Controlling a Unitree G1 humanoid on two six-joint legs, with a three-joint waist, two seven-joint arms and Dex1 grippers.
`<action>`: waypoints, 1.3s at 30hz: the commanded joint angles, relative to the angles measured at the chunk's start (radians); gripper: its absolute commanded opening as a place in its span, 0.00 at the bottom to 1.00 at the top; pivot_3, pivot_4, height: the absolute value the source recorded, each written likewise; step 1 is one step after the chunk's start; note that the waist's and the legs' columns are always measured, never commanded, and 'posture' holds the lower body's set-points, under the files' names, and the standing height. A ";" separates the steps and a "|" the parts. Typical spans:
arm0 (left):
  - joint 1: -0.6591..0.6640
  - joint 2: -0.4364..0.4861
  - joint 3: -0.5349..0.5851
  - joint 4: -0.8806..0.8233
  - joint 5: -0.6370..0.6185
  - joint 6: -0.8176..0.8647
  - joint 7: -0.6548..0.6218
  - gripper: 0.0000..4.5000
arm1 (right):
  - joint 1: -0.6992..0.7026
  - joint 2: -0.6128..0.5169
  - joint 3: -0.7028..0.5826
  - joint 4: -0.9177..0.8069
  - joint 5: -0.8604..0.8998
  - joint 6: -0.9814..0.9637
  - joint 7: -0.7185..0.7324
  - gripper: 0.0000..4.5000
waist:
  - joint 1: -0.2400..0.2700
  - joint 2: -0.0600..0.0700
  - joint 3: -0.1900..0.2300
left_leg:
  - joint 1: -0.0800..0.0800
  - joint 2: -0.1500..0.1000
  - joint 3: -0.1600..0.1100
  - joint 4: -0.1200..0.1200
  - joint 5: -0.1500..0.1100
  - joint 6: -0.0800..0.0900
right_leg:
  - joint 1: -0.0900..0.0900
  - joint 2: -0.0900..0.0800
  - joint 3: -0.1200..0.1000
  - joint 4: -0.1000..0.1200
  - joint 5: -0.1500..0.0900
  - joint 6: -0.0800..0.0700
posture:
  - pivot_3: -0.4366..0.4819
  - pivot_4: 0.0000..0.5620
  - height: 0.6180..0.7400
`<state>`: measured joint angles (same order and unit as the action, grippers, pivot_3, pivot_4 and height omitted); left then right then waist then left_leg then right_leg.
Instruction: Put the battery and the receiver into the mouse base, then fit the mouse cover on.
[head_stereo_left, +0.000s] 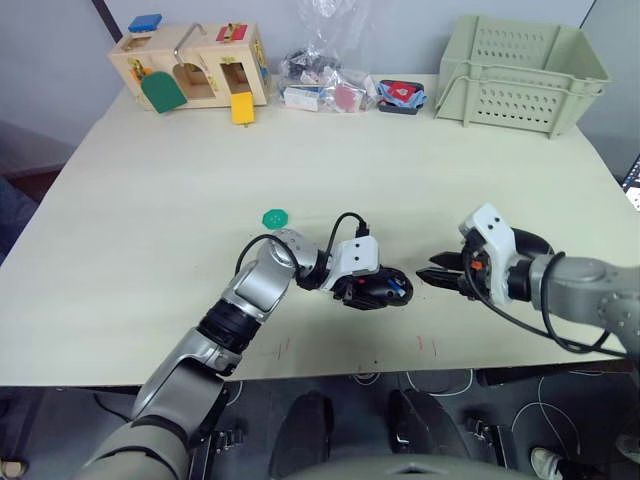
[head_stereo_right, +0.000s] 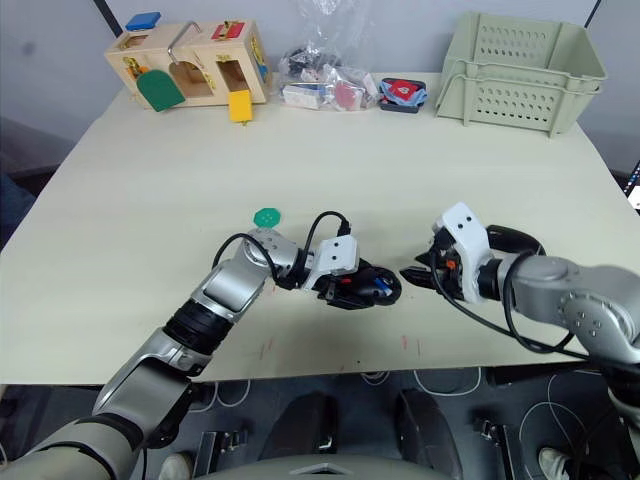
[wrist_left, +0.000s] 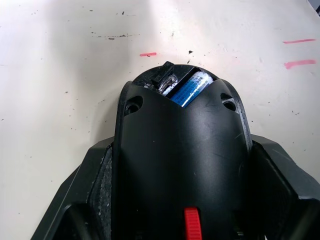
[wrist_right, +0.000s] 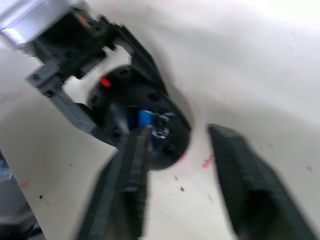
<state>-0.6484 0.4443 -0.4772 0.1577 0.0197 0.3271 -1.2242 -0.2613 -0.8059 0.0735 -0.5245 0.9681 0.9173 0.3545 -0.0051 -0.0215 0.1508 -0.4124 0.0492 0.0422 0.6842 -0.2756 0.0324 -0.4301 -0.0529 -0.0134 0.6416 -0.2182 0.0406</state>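
Near the front edge of the table (head_stereo_left: 150, 250), toward its middle: one mouse base (head_stereo_left: 378, 290), clamped at its flanks in the jaws of the left gripper (head_stereo_left: 372, 290). In the left wrist view, black fingers (wrist_left: 90, 190) pressed against both sides of the body. One battery (wrist_left: 190, 89), white and blue, already lying in the hollow at the far end of the base (so that step looks done). Beside it, something small and shiny, possibly the receiver, too unclear to call. A small red patch (wrist_left: 192, 224) on the body's top.

Further right, just beside the base and apart from it: right gripper (head_stereo_left: 440, 276), jaws spread and empty, tips aimed at the open battery end. Seen along its own fingers (wrist_right: 127, 180), the same blue spot of the battery in the hollow.

Behind the right wrist, on the right side of the table, about midway back: a glossy black curved piece, probably the one mouse cover (head_stereo_right: 515, 238), not yet fitted.

Judgement on progress: battery in, receiver uncertain, cover left to do; roughly at or past the halfway mark.

Elsewhere, left to right: one wooden latch box (head_stereo_left: 190, 65) at the far left corner, one green disc (head_stereo_left: 275, 217) near the table's middle, one clear bag of oddments (head_stereo_left: 325, 75) along the far edge, one pale crate (head_stereo_left: 520, 70) at the far right corner.
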 joint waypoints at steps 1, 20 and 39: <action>0.032 0.014 -0.052 0.028 0.035 0.045 -0.014 0.65 | 0.059 0.020 -0.023 -0.039 -0.122 -0.188 0.118 0.01 | 0.000 0.000 0.000 | 0.001 0.000 0.000 0.000 0.000 0.000 | 0.000 0.000 0.001 0.000 0.000 0.000 | 0.48 0.27 1.00; 0.024 0.016 -0.057 0.026 0.038 0.059 -0.018 0.65 | 0.105 0.254 0.096 0.297 -0.552 -0.673 0.425 0.01 | 0.001 0.000 0.000 | 0.003 0.000 0.006 0.001 0.000 0.000 | 0.001 0.001 0.001 0.002 0.000 -0.001 | 0.48 0.27 1.00; 0.029 0.021 -0.057 0.012 0.038 0.069 -0.021 0.65 | 0.087 0.319 0.105 0.357 -0.634 -0.684 0.470 0.01 | -0.002 0.000 0.000 | 0.010 0.000 0.007 0.000 0.000 0.000 | 0.007 0.001 0.003 0.003 0.000 -0.001 | 0.48 0.27 1.00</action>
<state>-0.6517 0.4480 -0.4829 0.1402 0.0334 0.3645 -1.2242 -0.1633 -0.4909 0.1842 -0.1550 0.3357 0.2562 0.8174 -0.0076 -0.0217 0.1505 -0.3986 0.0492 0.0494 0.6841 -0.2756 0.0321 -0.4198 -0.0513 -0.0106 0.6446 -0.2185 0.0394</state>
